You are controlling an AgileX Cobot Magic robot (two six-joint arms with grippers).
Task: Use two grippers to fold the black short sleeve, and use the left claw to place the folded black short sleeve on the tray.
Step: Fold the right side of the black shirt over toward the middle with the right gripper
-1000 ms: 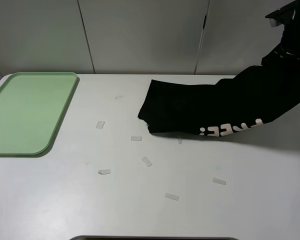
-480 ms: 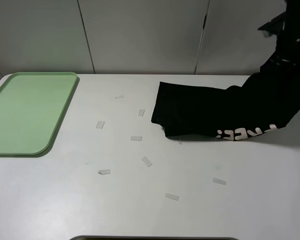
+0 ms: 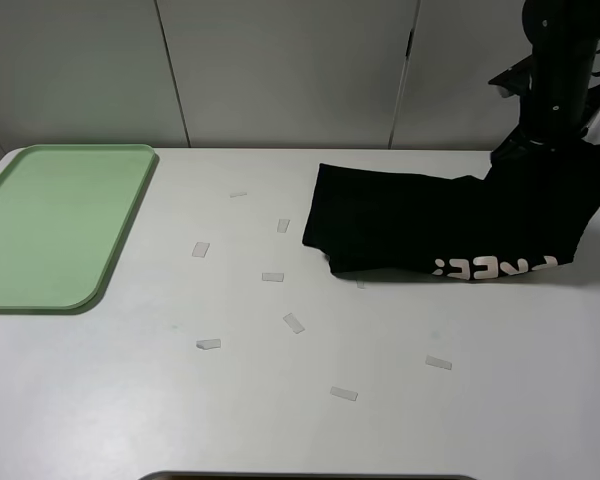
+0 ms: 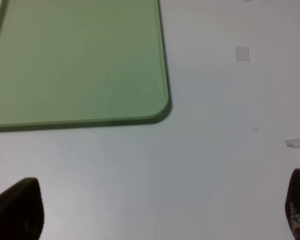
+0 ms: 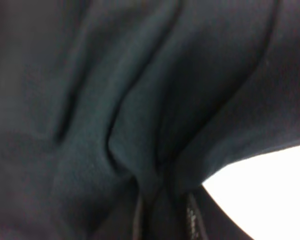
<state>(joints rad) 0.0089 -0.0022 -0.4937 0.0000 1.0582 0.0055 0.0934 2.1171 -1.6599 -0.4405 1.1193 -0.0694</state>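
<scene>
The right gripper point(image 5: 162, 220) is pinched shut on a bunch of the black shirt point(image 3: 420, 225). In its wrist view the cloth fills almost everything, and its creases run together between the two fingertips. From the high camera, the right arm point(image 3: 557, 85) stands over the far right corner of the surface point(image 3: 280, 430). The shirt's right end climbs toward the arm, while the rest lies flat along the far edge, right of the middle. The hem with the white lettering point(image 3: 495, 267) faces the near edge.

That raised end looks like the start of a fold. Lifting one side clears it from the surface, so it can be carried over the flat part instead of dragging it.

The left gripper point(image 4: 157, 212) hangs with its jaws spread wide and nothing between them. It sits above bare surface near the left edge, just off the tray's point(image 4: 80, 60) near corner. It is well apart from the shirt, so only one side of the cloth is held, and the two-handed fold cannot yet be squared up.

The green tray point(image 3: 60, 225) lies in the far left corner with nothing on it, ready for the folded shirt. Small pale slips point(image 3: 294, 322) are scattered across the middle of the surface, between tray and shirt.
</scene>
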